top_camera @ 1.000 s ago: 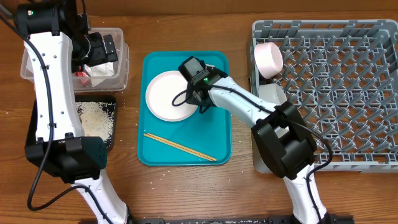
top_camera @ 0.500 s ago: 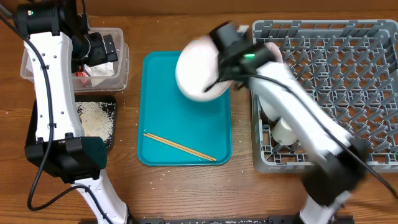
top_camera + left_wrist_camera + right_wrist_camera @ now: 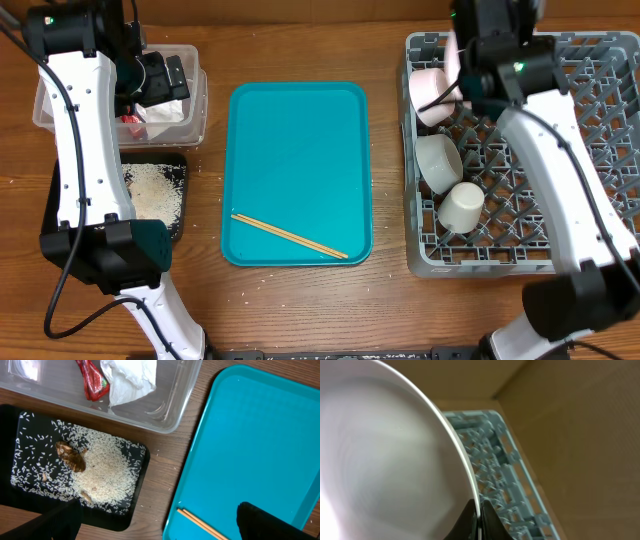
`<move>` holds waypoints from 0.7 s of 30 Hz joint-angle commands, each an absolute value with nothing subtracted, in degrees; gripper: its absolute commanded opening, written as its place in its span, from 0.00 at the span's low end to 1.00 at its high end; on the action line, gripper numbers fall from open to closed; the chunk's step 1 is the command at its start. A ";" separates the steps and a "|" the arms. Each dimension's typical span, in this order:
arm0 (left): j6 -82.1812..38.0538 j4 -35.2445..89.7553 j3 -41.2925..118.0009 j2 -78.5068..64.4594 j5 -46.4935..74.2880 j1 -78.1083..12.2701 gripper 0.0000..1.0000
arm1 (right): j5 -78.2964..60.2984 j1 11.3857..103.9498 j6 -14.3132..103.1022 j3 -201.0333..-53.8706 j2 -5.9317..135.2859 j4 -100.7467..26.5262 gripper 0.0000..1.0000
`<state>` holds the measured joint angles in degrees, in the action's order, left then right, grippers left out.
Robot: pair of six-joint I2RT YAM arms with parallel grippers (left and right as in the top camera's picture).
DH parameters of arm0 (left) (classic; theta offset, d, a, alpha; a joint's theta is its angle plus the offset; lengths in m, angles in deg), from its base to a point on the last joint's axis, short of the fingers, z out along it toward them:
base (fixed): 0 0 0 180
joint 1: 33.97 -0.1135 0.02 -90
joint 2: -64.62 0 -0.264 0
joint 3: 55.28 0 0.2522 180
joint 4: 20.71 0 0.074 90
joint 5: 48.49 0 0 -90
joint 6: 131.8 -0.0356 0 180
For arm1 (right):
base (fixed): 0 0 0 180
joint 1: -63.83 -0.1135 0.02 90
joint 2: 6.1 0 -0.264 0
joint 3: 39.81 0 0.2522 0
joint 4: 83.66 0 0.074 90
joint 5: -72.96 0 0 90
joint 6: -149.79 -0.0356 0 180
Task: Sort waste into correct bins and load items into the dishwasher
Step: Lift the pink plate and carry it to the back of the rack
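Note:
My right gripper (image 3: 477, 512) is shut on the rim of a round white plate (image 3: 385, 460) and holds it on edge above the back left of the grey dish rack (image 3: 580, 170); in the overhead view this gripper (image 3: 468, 62) is beside a pink bowl lying in the rack. A white bowl (image 3: 438, 160) and a small cup (image 3: 462, 207) lie in the rack. Chopsticks (image 3: 290, 236) lie on the teal tray (image 3: 300, 140). My left gripper (image 3: 160, 530) is open and empty, high over the clear tub (image 3: 175, 405), which holds the red wrapper (image 3: 92, 382) and napkin (image 3: 130, 377).
The black tray (image 3: 137, 507) in front of the tub holds rice (image 3: 102, 472) and a brown lump (image 3: 70, 456). The chopsticks' end (image 3: 200, 524) shows at the teal tray's near left corner. The rack's pegs (image 3: 490, 455) stand below the held plate.
My right arm lifted the plate off the teal tray and carried it right, to over the rack's back left. The left arm has not moved.

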<state>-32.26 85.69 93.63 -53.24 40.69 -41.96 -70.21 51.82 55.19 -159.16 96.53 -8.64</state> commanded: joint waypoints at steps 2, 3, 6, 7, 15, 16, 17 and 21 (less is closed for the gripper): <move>-31.47 85.78 94.40 -51.93 40.45 -41.98 1.00 | -71.02 56.10 61.40 -159.26 99.05 -12.29 0.04; -31.47 85.78 94.40 -51.93 40.45 -41.98 1.00 | -70.76 56.83 62.71 -159.26 99.88 -13.56 0.04; -31.47 85.78 94.40 -51.93 40.45 -41.98 1.00 | -69.97 57.83 64.72 -159.26 102.00 -16.55 0.04; -31.47 85.78 94.40 -51.93 40.45 -41.98 1.00 | -68.92 57.85 65.81 -159.26 102.61 -17.25 0.04; -31.47 85.78 94.40 -51.93 40.45 -41.98 1.00 | -65.34 57.66 68.17 -159.26 108.84 -18.19 0.04; -31.47 85.78 94.40 -51.93 40.45 -41.98 1.00 | -65.36 57.50 68.17 -159.26 109.41 -18.02 0.04; -31.47 85.78 94.40 -51.93 40.45 -41.98 1.00 | -65.34 57.37 68.15 -159.26 109.98 -18.02 0.04; -31.47 85.78 94.40 -51.93 40.45 -41.98 1.00 | -62.78 57.20 67.26 -159.29 110.39 -18.13 0.09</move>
